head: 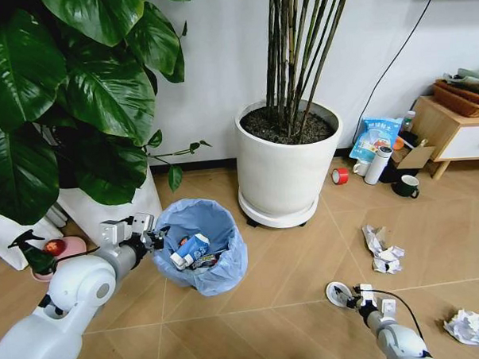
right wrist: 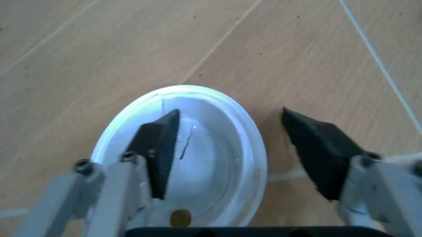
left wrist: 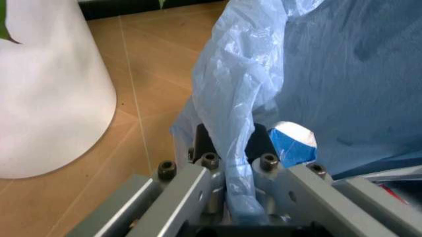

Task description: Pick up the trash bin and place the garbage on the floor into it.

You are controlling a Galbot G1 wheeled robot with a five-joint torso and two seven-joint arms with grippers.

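the trash bin, some litter inside, is pinched at its rim by the left gripper; the right gripper, jaws spread, straddles the white lid's edge; paper wads remain beyond.

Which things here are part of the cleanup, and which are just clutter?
Job: trash bin, held at its rim by the left gripper; white lid under the open right gripper; paper wads.
Clutter: tape roll, snack bag, mug, planter.
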